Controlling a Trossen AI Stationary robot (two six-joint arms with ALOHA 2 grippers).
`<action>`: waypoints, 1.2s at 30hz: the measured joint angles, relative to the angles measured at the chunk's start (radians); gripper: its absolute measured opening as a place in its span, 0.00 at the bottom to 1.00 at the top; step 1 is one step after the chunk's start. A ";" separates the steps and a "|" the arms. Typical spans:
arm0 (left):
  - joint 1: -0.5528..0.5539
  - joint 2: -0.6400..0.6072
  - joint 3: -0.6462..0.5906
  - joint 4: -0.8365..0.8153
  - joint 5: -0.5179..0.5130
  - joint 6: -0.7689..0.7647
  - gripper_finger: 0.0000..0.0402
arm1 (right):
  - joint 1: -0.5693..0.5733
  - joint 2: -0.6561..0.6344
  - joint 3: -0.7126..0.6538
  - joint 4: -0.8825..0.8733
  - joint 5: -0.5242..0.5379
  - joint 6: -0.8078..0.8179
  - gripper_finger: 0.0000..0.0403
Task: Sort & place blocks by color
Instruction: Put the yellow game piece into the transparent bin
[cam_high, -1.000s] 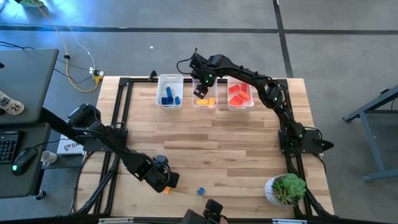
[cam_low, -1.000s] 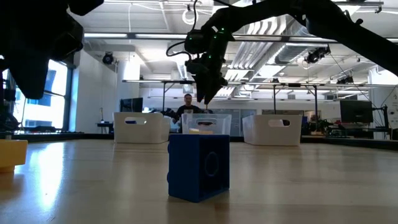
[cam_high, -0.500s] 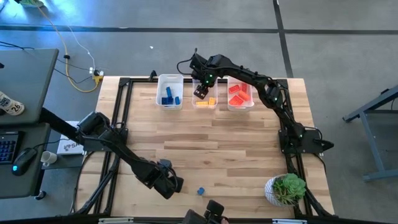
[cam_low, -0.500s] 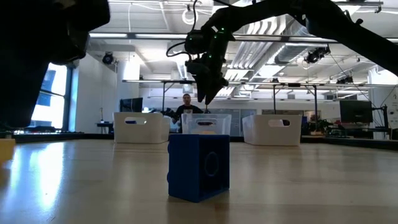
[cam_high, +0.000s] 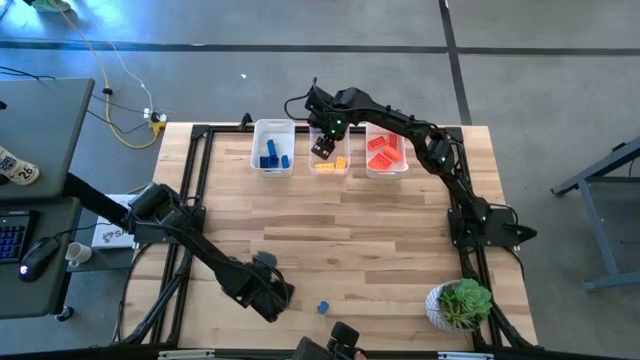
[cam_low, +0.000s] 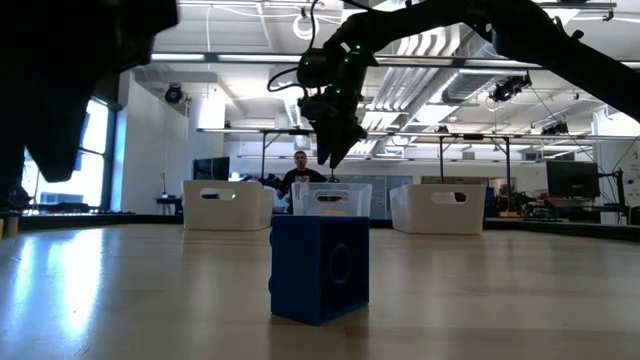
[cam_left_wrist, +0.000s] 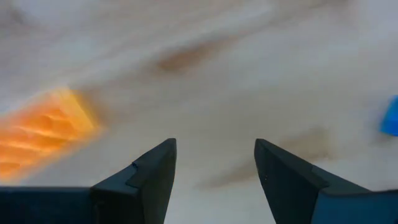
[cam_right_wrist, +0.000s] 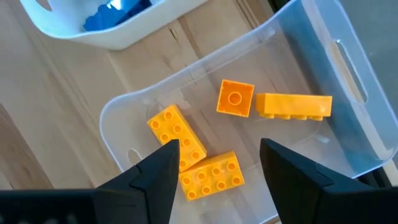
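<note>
Blue block (cam_low: 320, 268) upright on wooden tabletop (cam_low: 500, 300), three clear bins (cam_low: 331, 205) far behind, right gripper (cam_low: 328, 155) hanging above middle bin, dark left arm (cam_low: 60, 80) at near edge, person (cam_low: 301, 175) beyond.

The high view is evenly lit, with soft, faint shadows on the pale wooden surface (cam_high: 340, 230) and a cyan glow at the top left corner. In the low view, rows of ceiling strip lights and a bright window at the left backlight the scene, so the arms read as near-black silhouettes; the polished surface carries a pale sheen below the window, and the blue block (cam_low: 320, 268) close to the lens is dark on its facing side. The left wrist view is heavily blurred, the wood grain streaked and an orange block (cam_left_wrist: 43, 127) smeared. The right wrist view is bright and sharp, with glare on the clear middle bin (cam_right_wrist: 311, 50)
</note>
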 joint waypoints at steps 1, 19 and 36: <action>0.000 -0.006 0.003 -0.059 -0.012 0.008 0.51 | 0.000 0.000 0.000 0.004 0.000 0.000 0.52; 0.002 -0.035 -0.003 -0.374 0.064 0.517 0.51 | 0.002 0.000 0.000 0.009 -0.049 0.003 0.52; 0.003 -0.165 -0.085 -0.536 0.064 0.750 0.51 | 0.006 0.000 0.000 0.011 -0.049 0.092 0.52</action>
